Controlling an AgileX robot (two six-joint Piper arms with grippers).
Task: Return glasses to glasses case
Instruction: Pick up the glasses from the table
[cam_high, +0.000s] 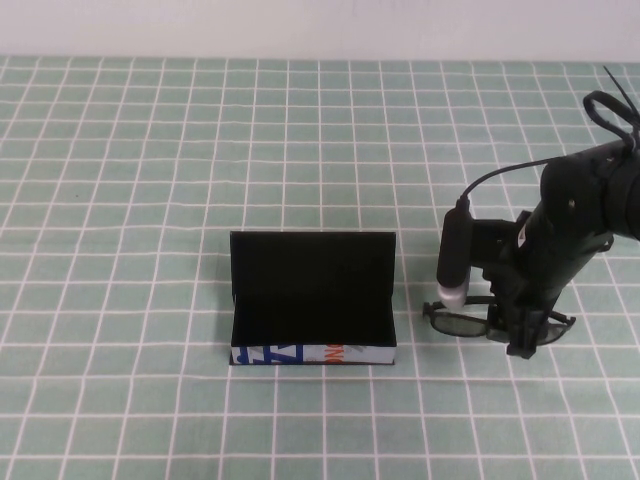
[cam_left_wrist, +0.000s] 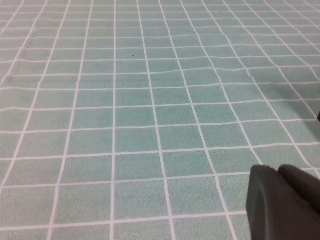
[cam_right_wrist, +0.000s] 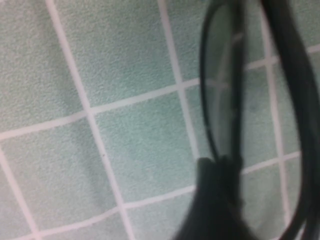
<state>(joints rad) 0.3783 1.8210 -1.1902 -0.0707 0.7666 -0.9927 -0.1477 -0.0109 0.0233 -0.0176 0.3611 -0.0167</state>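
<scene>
The raised camera is looking down over the counter (cam_high: 120, 150); the right wrist camera is hovering close above the glasses (cam_right_wrist: 220, 100), shared by both.

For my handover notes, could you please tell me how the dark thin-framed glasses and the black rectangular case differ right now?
The dark thin-framed glasses lie flat under the right pincer; the black rectangular case stands untouched, lid up. The glasses look narrower than the case. Only the case carries blue and orange print. Both rest on the green checked cloth. The left pincer is parked elsewhere.
</scene>
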